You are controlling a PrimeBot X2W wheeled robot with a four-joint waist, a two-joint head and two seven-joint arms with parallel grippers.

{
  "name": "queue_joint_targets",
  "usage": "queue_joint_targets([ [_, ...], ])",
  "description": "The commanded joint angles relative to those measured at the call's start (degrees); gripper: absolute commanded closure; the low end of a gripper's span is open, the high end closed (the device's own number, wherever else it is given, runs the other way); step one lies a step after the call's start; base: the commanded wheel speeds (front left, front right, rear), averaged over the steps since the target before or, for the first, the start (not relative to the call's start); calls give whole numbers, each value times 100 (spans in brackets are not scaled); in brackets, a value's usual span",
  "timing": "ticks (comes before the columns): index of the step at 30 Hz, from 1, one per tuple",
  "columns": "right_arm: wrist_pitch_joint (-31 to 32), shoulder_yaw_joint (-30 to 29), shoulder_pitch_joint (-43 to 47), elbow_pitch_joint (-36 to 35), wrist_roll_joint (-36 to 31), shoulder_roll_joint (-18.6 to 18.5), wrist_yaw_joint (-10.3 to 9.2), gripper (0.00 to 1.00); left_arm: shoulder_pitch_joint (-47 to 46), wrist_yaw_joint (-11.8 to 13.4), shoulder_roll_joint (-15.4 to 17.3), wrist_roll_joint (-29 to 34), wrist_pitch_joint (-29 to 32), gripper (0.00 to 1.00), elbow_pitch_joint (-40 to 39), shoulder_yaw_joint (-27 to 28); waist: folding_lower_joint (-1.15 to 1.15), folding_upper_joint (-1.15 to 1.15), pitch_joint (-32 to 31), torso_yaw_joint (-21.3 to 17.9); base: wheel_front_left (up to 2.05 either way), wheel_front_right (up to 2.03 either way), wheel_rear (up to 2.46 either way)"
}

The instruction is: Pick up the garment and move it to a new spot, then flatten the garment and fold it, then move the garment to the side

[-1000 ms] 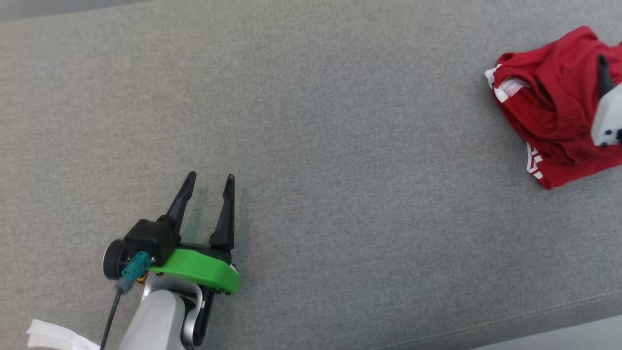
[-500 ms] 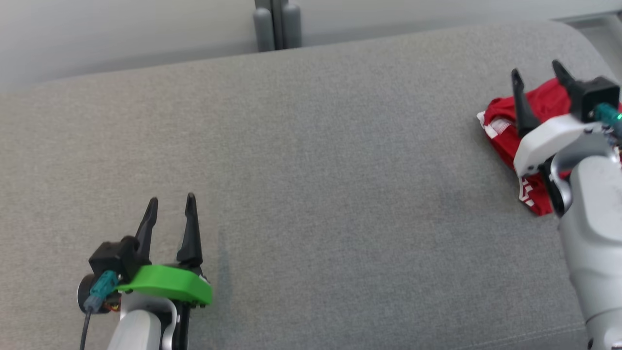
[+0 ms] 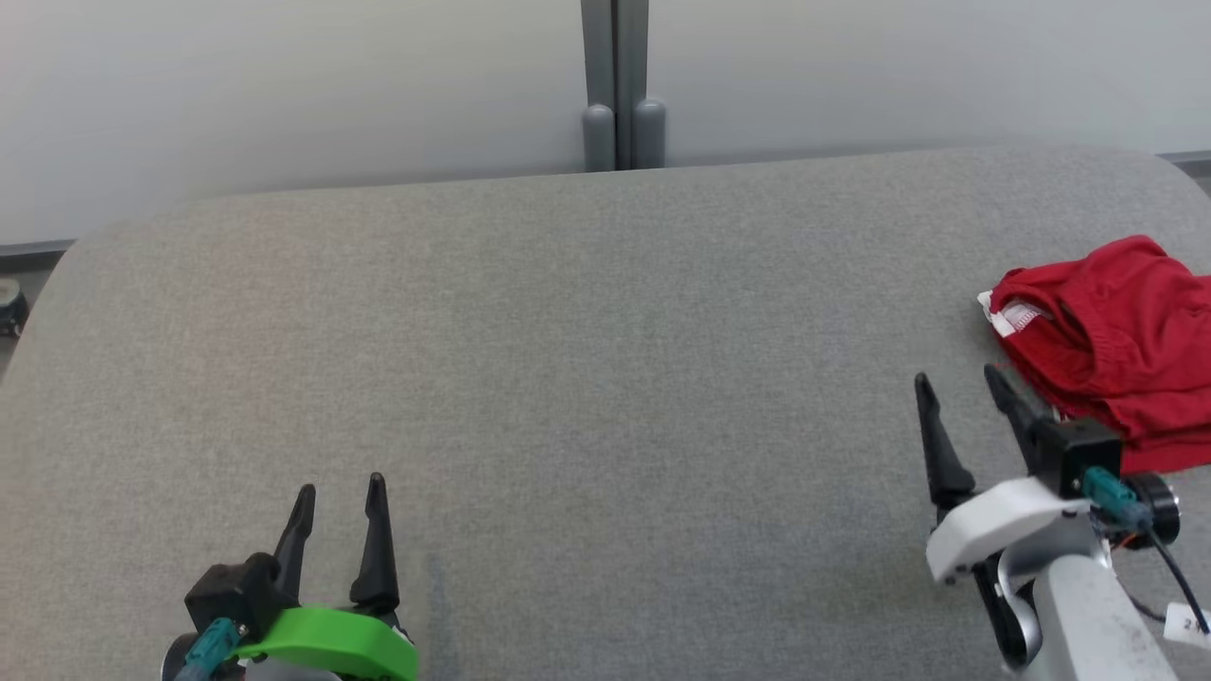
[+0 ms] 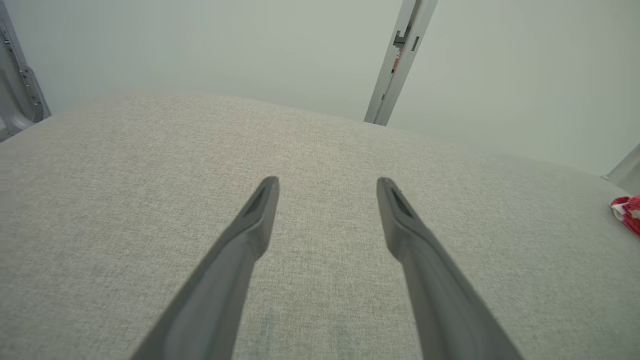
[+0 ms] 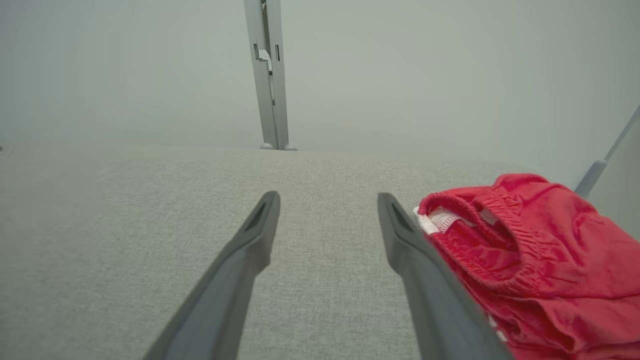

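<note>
The garment (image 3: 1116,350) is a folded red piece with white trim, lying at the right end of the grey cushioned surface (image 3: 605,378). It also appears in the right wrist view as the garment (image 5: 530,260) beside my right finger, and a sliver of the garment (image 4: 629,212) shows at the left wrist view's right edge. My right gripper (image 3: 957,383) hovers open just left of the garment and in front of it, holding nothing. My left gripper (image 3: 341,487) stands open at the lower left, far from the garment, with nothing between its fingers.
A pale wall with a grey vertical post (image 3: 617,85) rises behind the surface's far edge. The surface's rounded left corner (image 3: 57,274) drops off to the floor. Bare grey fabric lies between the two grippers.
The head camera has tilted up, bringing the wall and the far edge into view. My right gripper has drawn back off the garment toward me and stays open. The garment lies where it was.
</note>
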Motion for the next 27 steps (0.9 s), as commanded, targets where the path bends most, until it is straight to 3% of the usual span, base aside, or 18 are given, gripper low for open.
queue_joint_targets([
  [1, -20, 72, 270, -102, 183, -14, -8, 0, 111, 37, 1, -17, -1, 0, -54, 4, 0, 0, -70, 74, 0, 0, 0],
  [13, -22, 218, 1126, -927, 498, -17, -8, 0, 399, 154, -8, -45, -1, 0, -318, -213, 0, 0, -133, 32, 0, 0, 0],
  [27, -23, 229, 1186, -829, 594, -14, -8, 0, 369, 198, -8, -67, -1, 0, -372, -264, 0, 0, -173, 51, 0, 0, 0],
])
